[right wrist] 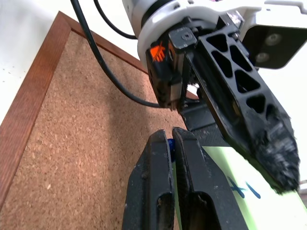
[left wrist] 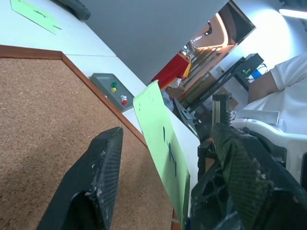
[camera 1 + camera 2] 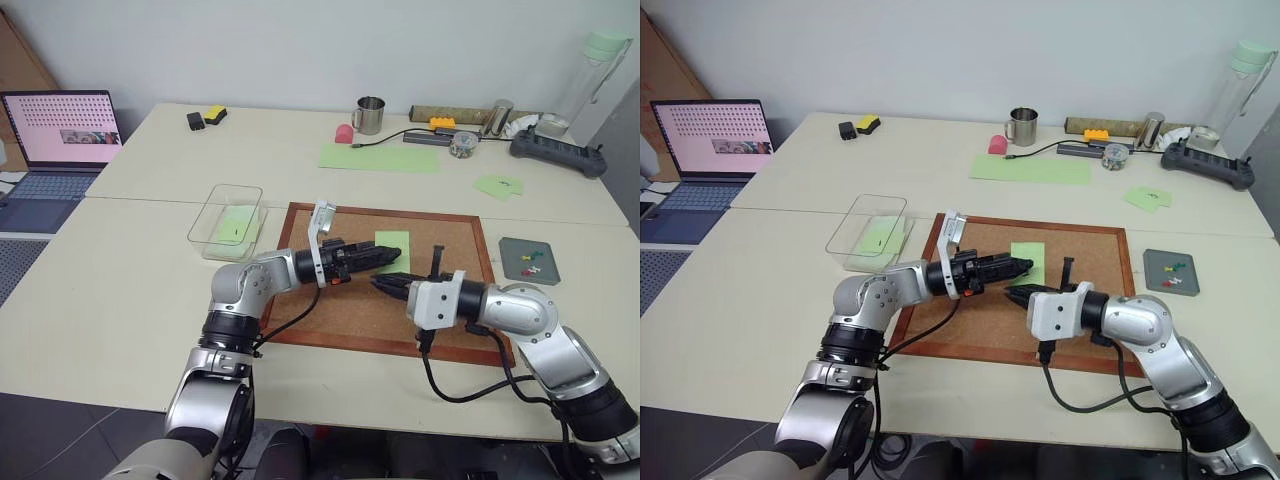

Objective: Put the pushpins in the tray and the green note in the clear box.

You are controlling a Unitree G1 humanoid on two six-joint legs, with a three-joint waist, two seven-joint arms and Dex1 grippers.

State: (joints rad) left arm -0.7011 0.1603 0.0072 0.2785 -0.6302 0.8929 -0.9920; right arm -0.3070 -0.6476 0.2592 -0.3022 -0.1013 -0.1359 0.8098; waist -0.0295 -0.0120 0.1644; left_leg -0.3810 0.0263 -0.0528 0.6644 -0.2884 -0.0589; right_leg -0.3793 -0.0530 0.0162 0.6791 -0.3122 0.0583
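Observation:
The green note (image 3: 393, 244) hangs tilted just above the cork board (image 3: 340, 315); its dark marks show in the left wrist view (image 2: 165, 143). My left gripper (image 3: 392, 257) is open, one finger (image 2: 103, 167) on each side of the note. My right gripper (image 1: 171, 136) is shut at the note's edge on a tiny blue pushpin (image 1: 170, 143). Green, whitish and red pushpins (image 3: 530, 262) lie in the dark-grey tray (image 3: 512, 250) to the right of the board. The clear box (image 3: 205, 228) stands left of the board with a green slip (image 3: 238, 225) inside.
At the far side lie a long pale-green sheet (image 3: 380, 157), another small green note (image 3: 500, 185), a metal mug (image 3: 370, 115) and a dark controller (image 3: 558, 155). A laptop (image 3: 60, 130) stands at the far left. A person in white (image 2: 288, 86) is at the near side of the table.

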